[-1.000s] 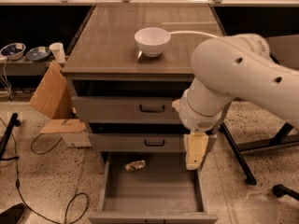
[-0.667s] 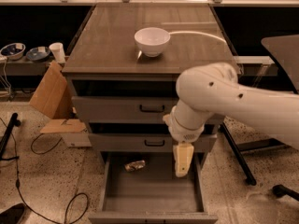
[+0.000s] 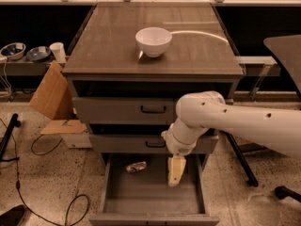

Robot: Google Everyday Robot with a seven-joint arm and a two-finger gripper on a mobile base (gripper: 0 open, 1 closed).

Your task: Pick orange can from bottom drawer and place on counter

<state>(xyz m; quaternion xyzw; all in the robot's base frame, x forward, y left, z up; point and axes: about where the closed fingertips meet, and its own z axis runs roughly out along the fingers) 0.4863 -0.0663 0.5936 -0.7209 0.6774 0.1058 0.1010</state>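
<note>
- The gripper is hanging point-down inside the open bottom drawer, a little toward the desk's right edge from the drawer's middle and forward of the desk's front edge.
- It is showing as a single pale wedge, so whether it is open or closed cannot be told. It is carrying nothing.
- Over the last second it has been sliding toward the desk's left edge and sinking. It was hanging in front of the lower drawer front near the right edge, and it is now dipping down into the drawer box.
- The white arm behind it is stretching in from the desk's right side and has dropped lower across the drawer fronts.
- This shift suggests the reach is under way and closing on the target. The grasp itself is not yet beginning.
- The orange can is lying on its side on the drawer floor, near the back of the drawer and toward the desk's left edge. It has not shifted.
- The can is sitting beside the gripper at about the same depth, apart from it, with bare grey floor between them.
- Reaching it looks to need more travel toward the left edge.
- Above, the counter is carrying a white bowl around its middle, toward the front edge.
</note>
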